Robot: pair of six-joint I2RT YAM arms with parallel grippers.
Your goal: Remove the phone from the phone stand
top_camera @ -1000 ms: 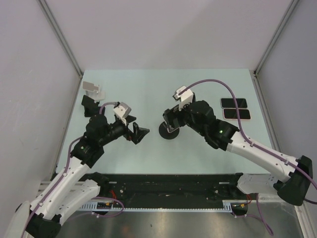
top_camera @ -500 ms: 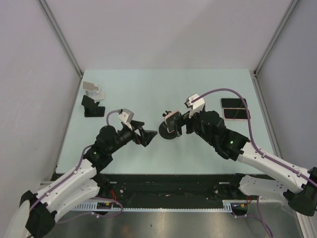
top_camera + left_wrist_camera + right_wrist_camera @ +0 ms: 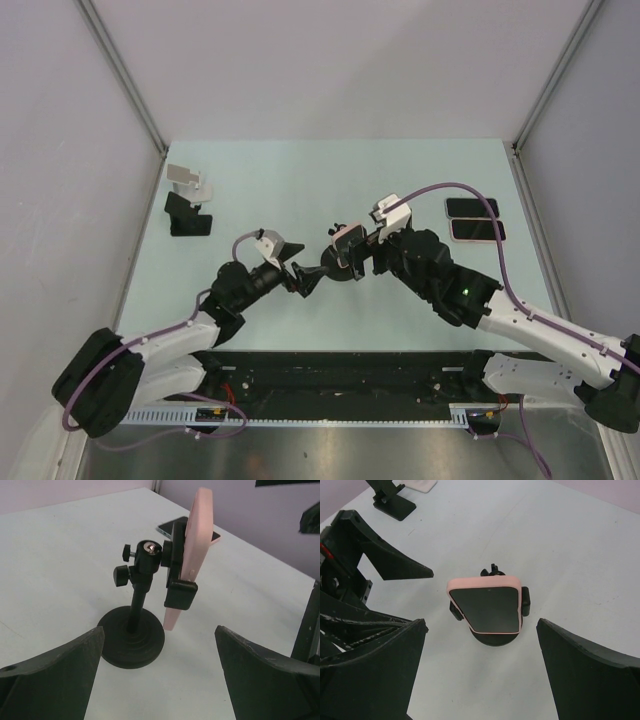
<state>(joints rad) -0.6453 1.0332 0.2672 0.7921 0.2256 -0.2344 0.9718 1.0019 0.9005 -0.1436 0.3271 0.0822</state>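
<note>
Notably, left jaws and right jaws both stood released, empty. The pink-cased phone (image 3: 489,609) sat clamped in the phone stand (image 3: 134,639), long axis near upright, ahead between the right jaws, seemingly the nearer pair.

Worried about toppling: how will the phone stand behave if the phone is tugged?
Probably tippy: the thin phone stand holds the phone high over a small base. Its clamp likely grips, dragging it along.

No legible txt, labels or nos. on anything in view.
</note>
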